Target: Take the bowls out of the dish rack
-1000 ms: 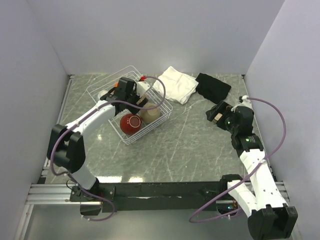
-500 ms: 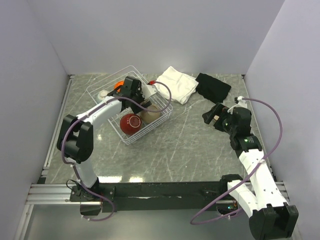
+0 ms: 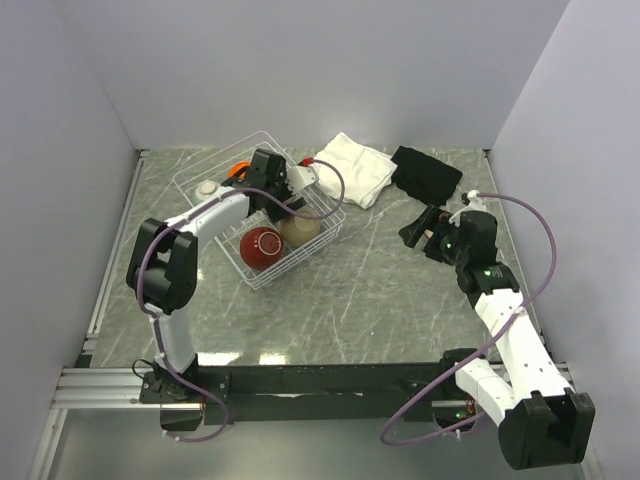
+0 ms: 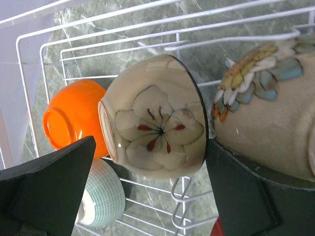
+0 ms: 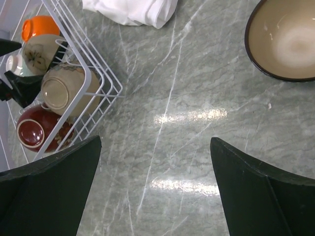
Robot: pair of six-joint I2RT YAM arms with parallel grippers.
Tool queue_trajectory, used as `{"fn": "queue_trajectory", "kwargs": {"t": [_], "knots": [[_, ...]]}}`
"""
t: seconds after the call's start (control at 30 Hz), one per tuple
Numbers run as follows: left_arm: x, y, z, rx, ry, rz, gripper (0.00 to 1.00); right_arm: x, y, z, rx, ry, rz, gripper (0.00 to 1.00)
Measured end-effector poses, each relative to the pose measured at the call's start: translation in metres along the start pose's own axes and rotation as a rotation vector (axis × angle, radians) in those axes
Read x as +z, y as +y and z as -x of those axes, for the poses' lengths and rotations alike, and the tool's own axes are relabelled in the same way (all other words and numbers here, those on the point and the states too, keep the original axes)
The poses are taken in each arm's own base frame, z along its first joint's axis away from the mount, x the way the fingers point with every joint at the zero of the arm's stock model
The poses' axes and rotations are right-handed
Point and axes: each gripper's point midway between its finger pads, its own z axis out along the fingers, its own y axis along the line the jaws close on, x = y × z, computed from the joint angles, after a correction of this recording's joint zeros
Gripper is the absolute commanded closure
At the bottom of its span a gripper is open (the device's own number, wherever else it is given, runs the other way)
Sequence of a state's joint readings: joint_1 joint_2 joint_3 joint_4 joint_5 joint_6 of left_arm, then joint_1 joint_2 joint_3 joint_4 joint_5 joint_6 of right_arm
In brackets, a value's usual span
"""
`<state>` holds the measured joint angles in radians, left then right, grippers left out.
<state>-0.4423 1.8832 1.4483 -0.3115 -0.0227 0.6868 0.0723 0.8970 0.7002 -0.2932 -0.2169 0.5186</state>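
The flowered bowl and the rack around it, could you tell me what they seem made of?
The flowered bowl looks like glazed ceramic: glossy beige surface, painted petals, dark rim. The dish rack seems white-coated metal wire: thin, evenly bent rods; paint or plastic coating, I cannot tell.

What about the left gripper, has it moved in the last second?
Yes. In the overhead view the left gripper has shifted right over the dish rack, toward the white cloth.
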Motion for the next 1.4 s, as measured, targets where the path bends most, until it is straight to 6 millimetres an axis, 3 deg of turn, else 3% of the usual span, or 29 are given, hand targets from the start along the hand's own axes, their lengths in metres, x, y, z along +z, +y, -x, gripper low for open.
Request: {"fn": "queue_trajectory", "kwargs": {"t": [0.17,0.33,1.17,1.4], "knots": [[0.011,0.003,0.003,-0.018,0.003,0.0,0.01,0.001,0.003,0.0,-0.001,0.001,0.017,0.0],[0.016,0.003,0.0,-0.037,0.032,-0.007,0.08,0.001,0.004,0.0,0.002,0.001,0.023,0.0],[0.003,0.01,0.004,-0.13,0.076,0.008,0.39,0.001,0.007,-0.001,0.006,0.01,0.037,0.0],[-0.005,0.017,0.002,-0.233,0.097,0.011,0.39,0.001,0.007,-0.001,0.009,0.011,0.037,0.0]]}}
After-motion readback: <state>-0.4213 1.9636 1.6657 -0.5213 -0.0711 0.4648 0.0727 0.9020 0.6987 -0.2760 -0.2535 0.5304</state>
